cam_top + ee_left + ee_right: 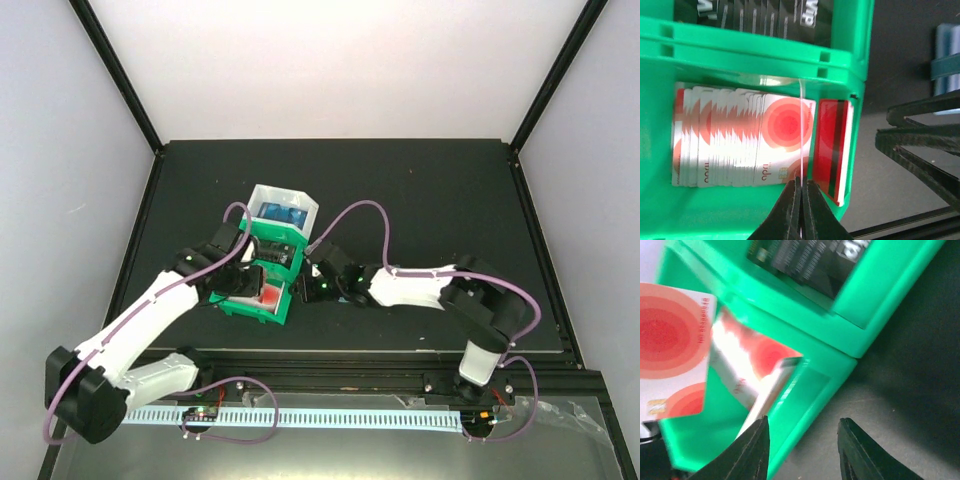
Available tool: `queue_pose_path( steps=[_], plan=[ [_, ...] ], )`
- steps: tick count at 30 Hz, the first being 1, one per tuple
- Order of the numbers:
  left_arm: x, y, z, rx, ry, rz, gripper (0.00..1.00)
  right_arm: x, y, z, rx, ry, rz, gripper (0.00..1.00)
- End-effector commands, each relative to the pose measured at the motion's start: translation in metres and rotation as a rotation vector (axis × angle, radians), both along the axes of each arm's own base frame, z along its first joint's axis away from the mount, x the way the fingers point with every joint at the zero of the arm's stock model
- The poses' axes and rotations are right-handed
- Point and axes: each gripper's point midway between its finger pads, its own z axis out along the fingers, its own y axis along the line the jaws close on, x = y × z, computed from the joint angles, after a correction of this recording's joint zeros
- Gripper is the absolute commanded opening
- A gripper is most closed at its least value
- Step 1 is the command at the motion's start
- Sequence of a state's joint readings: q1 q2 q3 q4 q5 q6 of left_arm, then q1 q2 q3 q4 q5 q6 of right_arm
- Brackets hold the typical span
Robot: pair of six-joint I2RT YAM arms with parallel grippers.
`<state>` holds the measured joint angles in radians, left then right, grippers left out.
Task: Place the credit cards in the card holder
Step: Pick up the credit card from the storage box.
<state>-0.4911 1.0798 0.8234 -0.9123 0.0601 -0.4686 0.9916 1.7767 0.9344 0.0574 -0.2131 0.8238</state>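
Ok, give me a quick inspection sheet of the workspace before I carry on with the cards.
Surface: black table, matte.
Job's things: red-and-white cards stacked in the green bin; black cards in the next compartment; possible card holder, blue, on the table right of the green bin.
Clutter: nothing seen.
Tools: left tool shut on one card, lifted over the stack; right tool open beside the green bin, holding nothing.
Cables: purple cables loop along both arms.
Surroundings: white walls, black frame posts.
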Motion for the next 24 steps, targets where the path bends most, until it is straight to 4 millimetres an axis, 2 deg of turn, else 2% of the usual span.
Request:
queue_pose_path(
  steps=[1,4,5,8,11,14,18,22,24],
  plan=[
    [0.013,-0.006,0.049,-0.079,-0.156,0.007,0.02,0.012,-0.016,0.050,0.038,-0.118,-0.044,0.43],
    [0.012,-0.025,0.079,-0.216,-0.237,-0.055,0.02,0.012,-0.029,0.077,0.078,-0.165,-0.056,0.50],
    [0.011,-0.032,0.090,-0.270,-0.266,-0.083,0.01,0.011,-0.034,0.093,0.109,-0.186,-0.061,0.52],
    [0.001,-0.060,0.131,-0.480,-0.348,-0.187,0.02,0.005,-0.047,0.124,0.186,-0.225,-0.069,0.60],
    [-0.006,-0.079,0.167,-0.652,-0.397,-0.242,0.02,-0.009,-0.057,0.164,0.317,-0.276,-0.043,0.69],
    [-0.014,-0.094,0.192,-0.789,-0.398,-0.295,0.02,-0.024,-0.065,0.202,0.463,-0.327,-0.019,0.74],
    [-0.026,-0.107,0.220,-0.959,-0.366,-0.346,0.01,-0.035,-0.071,0.229,0.547,-0.313,-0.012,0.72],
    [-0.039,-0.114,0.238,-1.074,-0.319,-0.381,0.02,-0.043,-0.073,0.249,0.621,-0.281,-0.003,0.62],
    [-0.045,-0.114,0.245,-1.110,-0.308,-0.394,0.02,-0.047,-0.074,0.260,0.670,-0.277,0.002,0.54]
  ],
)
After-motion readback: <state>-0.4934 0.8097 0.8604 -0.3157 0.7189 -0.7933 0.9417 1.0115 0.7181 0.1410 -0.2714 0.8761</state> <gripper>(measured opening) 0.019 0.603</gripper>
